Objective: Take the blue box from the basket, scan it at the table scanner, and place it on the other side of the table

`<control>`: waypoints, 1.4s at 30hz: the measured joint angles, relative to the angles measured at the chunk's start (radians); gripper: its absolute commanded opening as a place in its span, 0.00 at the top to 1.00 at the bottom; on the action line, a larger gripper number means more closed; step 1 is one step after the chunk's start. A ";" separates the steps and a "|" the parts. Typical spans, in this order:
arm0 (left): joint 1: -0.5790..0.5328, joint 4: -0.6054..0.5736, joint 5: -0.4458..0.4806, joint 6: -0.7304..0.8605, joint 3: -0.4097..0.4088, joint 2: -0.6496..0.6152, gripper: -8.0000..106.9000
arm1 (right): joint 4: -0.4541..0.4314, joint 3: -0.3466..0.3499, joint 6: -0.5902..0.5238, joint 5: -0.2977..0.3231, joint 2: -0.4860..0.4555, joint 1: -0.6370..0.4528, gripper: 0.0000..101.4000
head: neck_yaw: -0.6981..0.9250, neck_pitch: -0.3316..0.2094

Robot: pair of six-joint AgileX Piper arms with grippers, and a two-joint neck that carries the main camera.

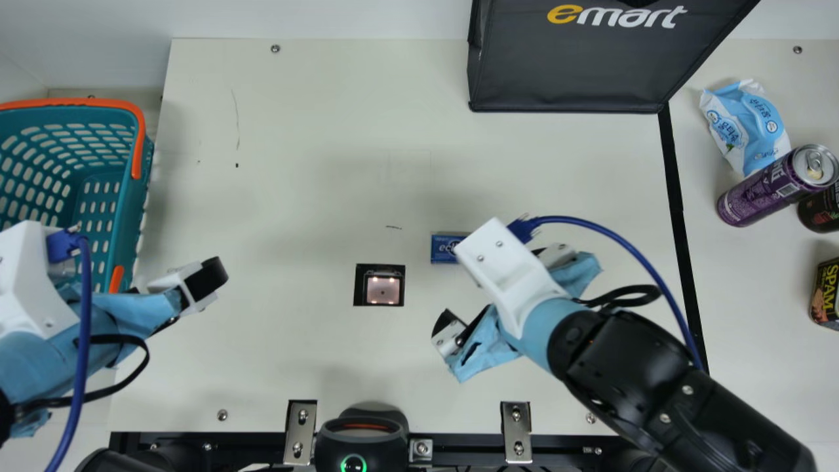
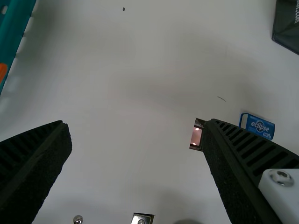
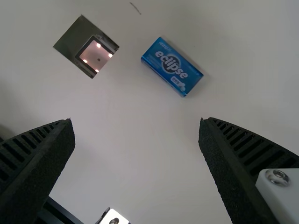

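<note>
The blue box (image 1: 444, 249) lies flat on the cream table, just right of and slightly beyond the table scanner (image 1: 382, 288), partly covered by my right arm. My right gripper (image 1: 495, 288) is above the table beside the box, its fingers wide apart. In the right wrist view, the box (image 3: 172, 66) lies beyond my open right gripper (image 3: 136, 122), near the lit scanner (image 3: 96, 56). At the left, my left gripper (image 1: 190, 285) is by the basket's near corner; the left wrist view has this gripper (image 2: 138, 123) open and empty, with the box (image 2: 261, 127) past one finger.
The teal basket (image 1: 85, 103) with orange handles stands at the far left. A dark bag (image 1: 564, 72) is at the back. Beyond the black line on the right are a blue-white packet (image 1: 747, 128), a purple can (image 1: 760, 193), another dark can and a tin (image 1: 827, 295).
</note>
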 measured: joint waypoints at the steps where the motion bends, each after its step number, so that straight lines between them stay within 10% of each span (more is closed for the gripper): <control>1: 0.000 0.000 0.000 0.000 0.000 0.000 0.15 | 0.005 0.006 -0.021 -0.012 0.006 -0.001 0.06 | 0.000 0.000; 18: 0.000 0.000 0.000 0.000 0.000 0.000 0.15 | 0.137 0.056 -0.422 -0.175 0.150 -0.087 0.06 | 0.000 -0.002; 42: 0.000 0.000 0.000 0.000 0.000 0.000 0.15 | 0.235 0.039 -0.976 -0.219 0.241 -0.241 0.06 | 0.000 0.000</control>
